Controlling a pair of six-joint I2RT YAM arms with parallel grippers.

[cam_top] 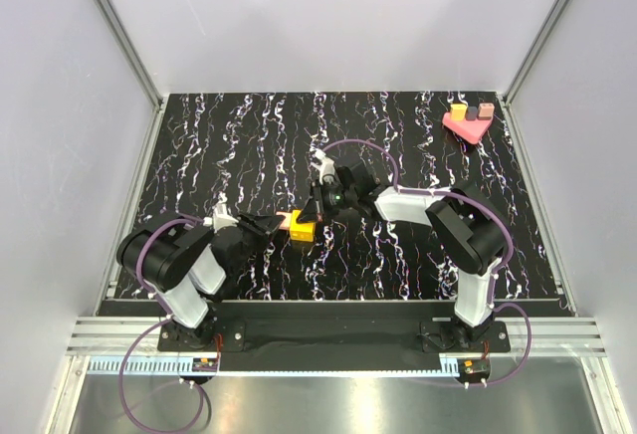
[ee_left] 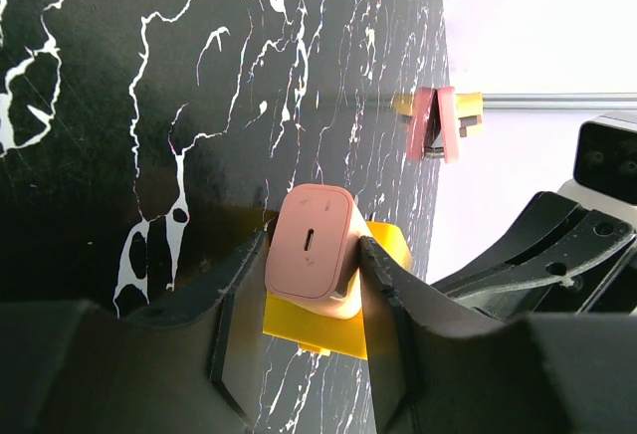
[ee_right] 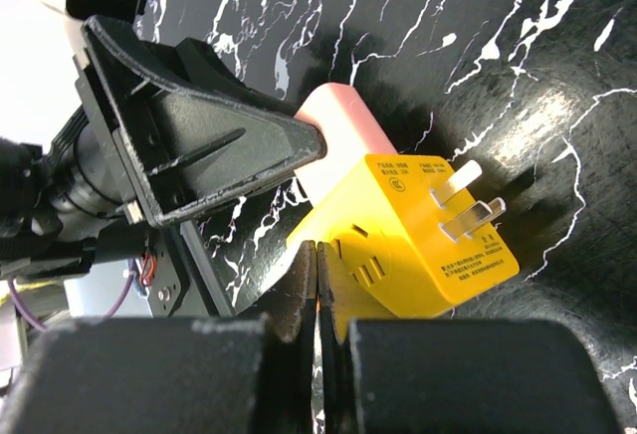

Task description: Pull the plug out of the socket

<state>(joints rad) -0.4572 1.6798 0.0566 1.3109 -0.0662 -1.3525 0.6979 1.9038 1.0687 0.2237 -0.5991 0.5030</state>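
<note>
From its base at 7 o'clock on the table (cam_top: 249, 135), the left arm reaches toward 3 o'clock. The left claw (ee_left: 315, 255) is clamped on the pink plug (ee_left: 309, 240), one finger flat against each side. The plug's rounded end, with a small slot in it, faces that arm's wrist camera.

The plug is still seated in the yellow socket block (ee_right: 418, 245). The pair lies near the middle of the table, slightly toward 7 o'clock from its centre. Seen from above, the plug is at the block's 9 o'clock side. Two flat metal prongs (ee_right: 460, 200) stick out of the block on a side next to the plug's.

The right arm comes in from its base at 5 o'clock and bends back toward 9 o'clock. The right claw (ee_right: 317, 255) is fully closed and holds nothing. Its fingertips are at the block's edge, but whether they press on it cannot be told.

Well apart, in the 1 o'clock corner, a pink wedge (cam_top: 466, 127) carries small yellow and brown blocks.
</note>
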